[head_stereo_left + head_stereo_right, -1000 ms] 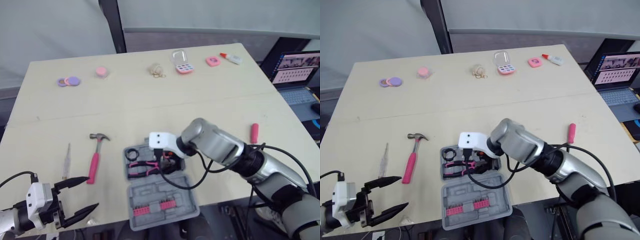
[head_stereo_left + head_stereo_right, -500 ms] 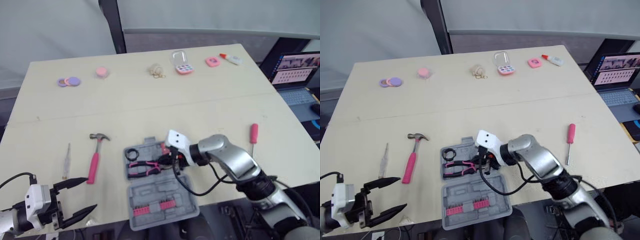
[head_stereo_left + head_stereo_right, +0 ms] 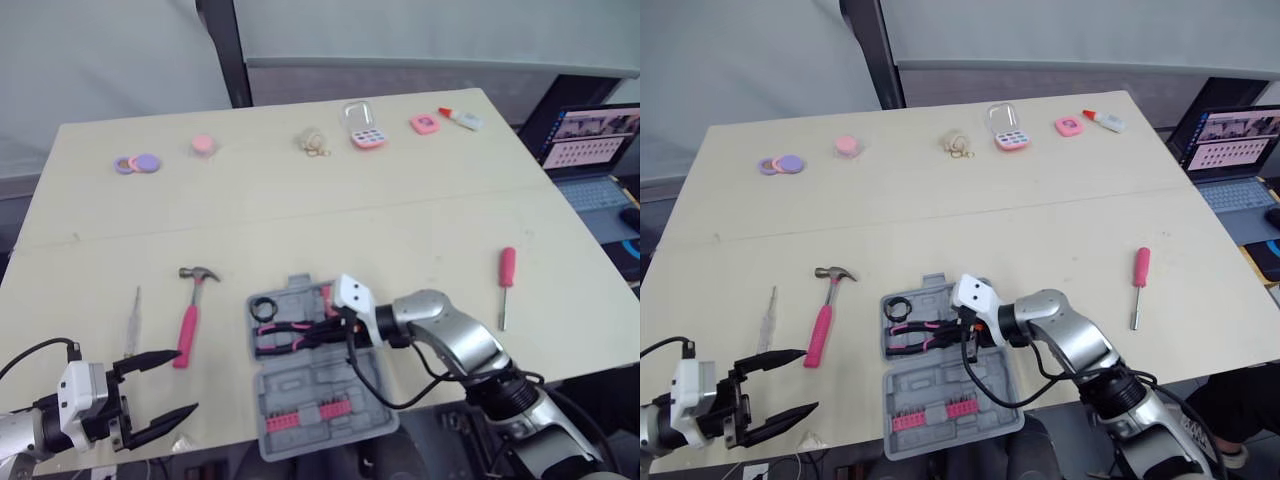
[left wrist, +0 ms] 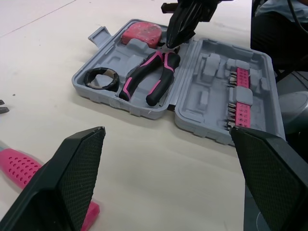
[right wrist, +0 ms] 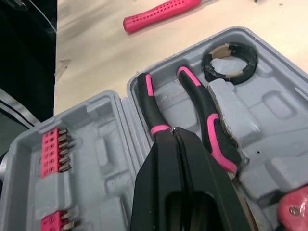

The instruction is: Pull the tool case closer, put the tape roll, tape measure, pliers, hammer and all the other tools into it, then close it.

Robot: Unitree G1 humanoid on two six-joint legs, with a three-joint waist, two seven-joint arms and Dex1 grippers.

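The grey tool case [image 3: 330,372] lies open near the table's front edge. Its tray holds the black tape roll [image 3: 263,308], the pink tape measure [image 4: 139,32] and the pink-and-black pliers [image 5: 204,118]. My right gripper [image 3: 337,324] is shut with nothing between its fingers, and its tips hang just over the pliers' head, which they hide. The pink-handled hammer [image 3: 189,318] lies left of the case. A pink screwdriver [image 3: 507,274] lies to the right. My left gripper [image 3: 187,382] hovers open at the front left, below the hammer's handle.
A thin clear-handled tool [image 3: 133,320] lies left of the hammer. Small pink and purple items [image 3: 136,162], a bunch of rings [image 3: 316,143], a palette case [image 3: 364,130] and a glue bottle [image 3: 462,117] line the far edge. A laptop [image 3: 595,140] sits off the table's right side.
My right gripper has gone from open to shut above the case, and that hand has turned but hardly shifted. The left arm has barely moved.
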